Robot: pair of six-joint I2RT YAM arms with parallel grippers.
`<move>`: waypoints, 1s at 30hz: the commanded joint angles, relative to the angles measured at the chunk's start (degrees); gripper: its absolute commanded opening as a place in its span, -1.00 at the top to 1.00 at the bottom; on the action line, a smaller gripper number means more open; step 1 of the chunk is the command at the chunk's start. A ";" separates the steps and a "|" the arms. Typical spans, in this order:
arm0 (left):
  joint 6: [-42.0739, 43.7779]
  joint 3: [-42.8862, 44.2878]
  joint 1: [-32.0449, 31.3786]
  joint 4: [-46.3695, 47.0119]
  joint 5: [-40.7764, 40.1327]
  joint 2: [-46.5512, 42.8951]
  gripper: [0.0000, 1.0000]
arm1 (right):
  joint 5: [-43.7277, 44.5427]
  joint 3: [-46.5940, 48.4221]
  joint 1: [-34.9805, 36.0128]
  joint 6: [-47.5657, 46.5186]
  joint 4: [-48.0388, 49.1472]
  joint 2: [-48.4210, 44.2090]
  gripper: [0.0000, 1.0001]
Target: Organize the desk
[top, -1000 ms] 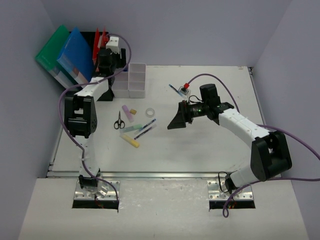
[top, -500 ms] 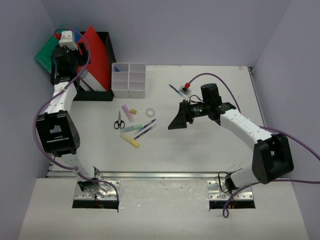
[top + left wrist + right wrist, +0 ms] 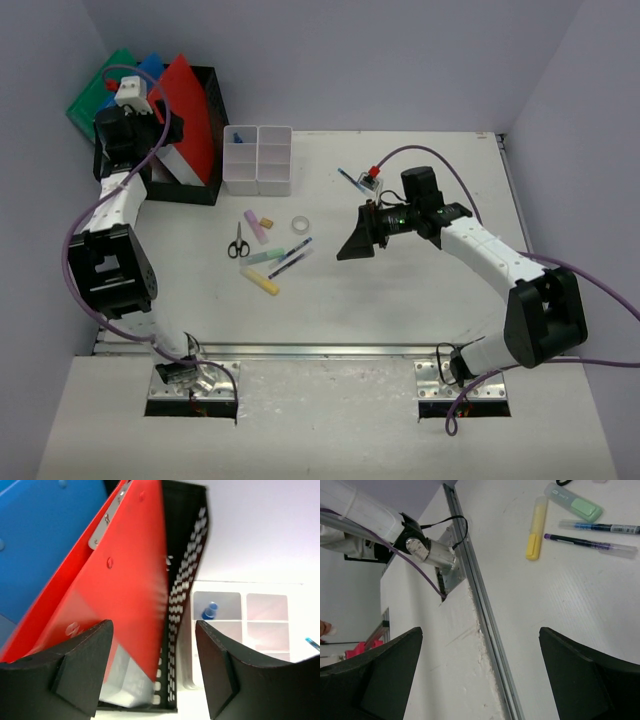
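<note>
White desk (image 3: 400,290) holds scattered pens (image 3: 290,258). Left gripper (image 3: 152,655), parted and empty, faces a red folder (image 3: 125,580); right gripper (image 3: 480,670) gapes empty.

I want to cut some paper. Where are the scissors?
In the top view, the scissors lie on the left half of the desk, just left of the pink highlighter and nearer the arms than the white compartment tray.
</note>
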 commanded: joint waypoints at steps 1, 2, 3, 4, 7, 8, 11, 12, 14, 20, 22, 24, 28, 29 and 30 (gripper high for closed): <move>4.93 -1.90 -2.27 -0.93 8.89 -10.56 -0.27 | 3.77 3.09 -0.32 -4.53 -2.53 -2.16 -0.97; 6.54 -3.00 -2.96 -3.08 10.16 -12.24 -0.26 | 4.46 3.04 -0.32 -5.13 -2.87 -2.43 -0.97; 8.82 -3.90 -4.00 -5.78 10.45 -13.53 -0.24 | 5.32 3.07 -0.32 -5.55 -3.38 -2.62 -0.97; 11.35 -5.26 -5.42 -7.53 10.20 -15.05 -0.22 | 6.38 3.12 -0.32 -6.01 -4.04 -2.83 -0.97; 12.40 -10.64 -8.45 -12.46 7.08 -18.85 -0.16 | 10.58 3.16 -0.32 -6.87 -5.61 -3.20 -0.97; 11.56 -14.34 -9.24 -12.95 4.54 -21.12 -0.15 | 12.34 3.26 -0.32 -6.98 -6.15 -3.36 -0.97; 9.84 -22.37 -12.89 -14.32 -1.08 -26.20 -0.10 | 17.23 4.02 -0.45 -7.68 -8.64 -3.50 -0.97; 9.46 -25.66 -13.64 -14.60 -1.72 -28.48 -0.11 | 19.62 4.44 -0.49 -7.90 -9.57 -3.43 -0.97; 8.74 -30.26 -14.86 -15.08 -0.85 -31.98 -0.13 | 23.62 5.21 -0.50 -8.31 -12.09 -3.06 -0.97; 15.38 -33.58 -16.09 -23.53 7.30 -34.07 -0.12 | 28.37 4.17 -1.51 -10.47 -16.94 -3.91 -0.97; 18.01 -32.12 -16.98 -28.57 7.31 -31.96 -0.05 | 28.49 2.61 -1.93 -11.59 -17.52 -5.95 -0.97; 22.00 -29.81 -17.44 -34.05 5.87 -28.95 0.01 | 28.00 1.79 -1.99 -14.22 -20.65 -7.87 -0.97; 25.41 -23.43 -17.44 -42.93 4.74 -24.28 0.03 | 28.86 -0.26 -1.99 -19.08 -26.71 -10.99 -0.97; 25.30 -22.18 -17.44 -43.98 5.35 -23.64 0.03 | 29.81 -0.98 -1.99 -20.27 -27.28 -11.87 -0.97; 24.92 -21.15 -17.44 -44.55 6.15 -23.17 0.04 | 30.99 -1.71 -1.99 -21.38 -27.58 -12.76 -0.97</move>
